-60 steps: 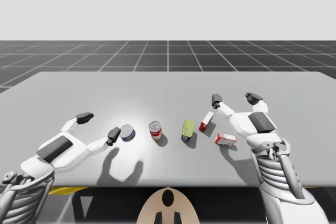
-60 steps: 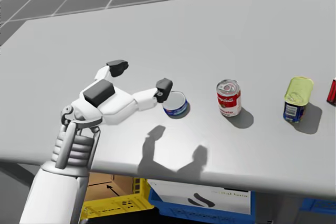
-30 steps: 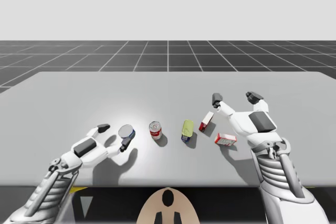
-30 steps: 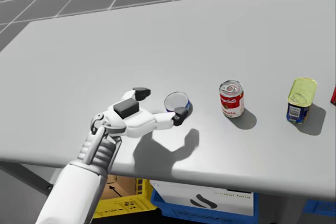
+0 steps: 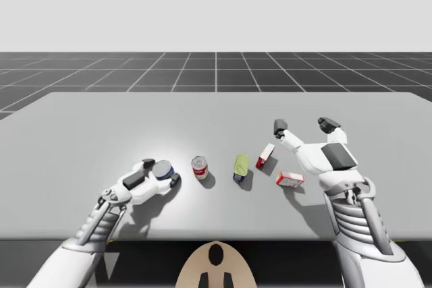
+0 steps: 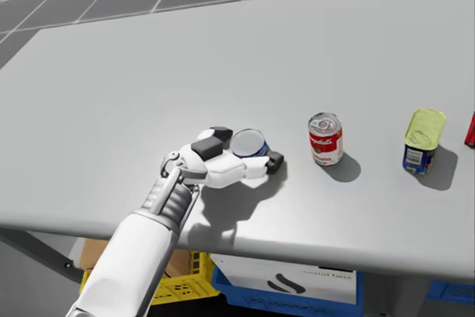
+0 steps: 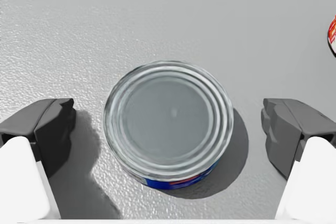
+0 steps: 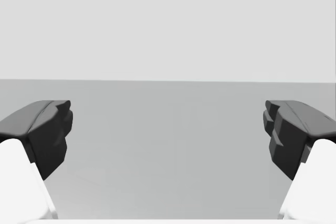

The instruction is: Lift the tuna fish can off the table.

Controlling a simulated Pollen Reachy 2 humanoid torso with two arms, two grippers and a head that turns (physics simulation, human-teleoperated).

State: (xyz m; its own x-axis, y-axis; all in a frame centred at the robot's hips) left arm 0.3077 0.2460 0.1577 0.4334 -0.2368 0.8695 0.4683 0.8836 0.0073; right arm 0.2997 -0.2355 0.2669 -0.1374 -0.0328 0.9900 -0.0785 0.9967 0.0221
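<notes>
2 fingers point(image 7: 50, 129) of my left gripper point(image 5: 162, 171) straddle the tuna fish can point(image 7: 169, 119), which stands upright on the table point(image 5: 101, 119) at the left end of a row of groceries. The left wrist view looks straight down on the can's ringed lid. The jaws are spread wide, and bare table shows between the can's wall and each pad, so nothing is gripped yet. The can is squat, with its axis vertical and its round side facing both pads, so closing should need no turn of the wrist.

My left arm reaches in low from the near-left edge of the table, forearm stretched toward the can and wrist bent so the gripper spans it from above. In the head view 1 pad sits beyond the can and the other at its near-right side.

My right gripper point(image 5: 303, 125) hangs above the far right of the row, well apart from the can. Its jaws are open too and hold nothing.

Just beside the tuna fish can stands a red-and-white can point(image 5: 200, 166). Then come a yellow-topped tin point(image 5: 241, 166), a red box point(image 5: 266, 156) and a red-and-white box point(image 5: 289, 179). By this reading the left arm is the one placed to lift, and the squeeze comes first.
</notes>
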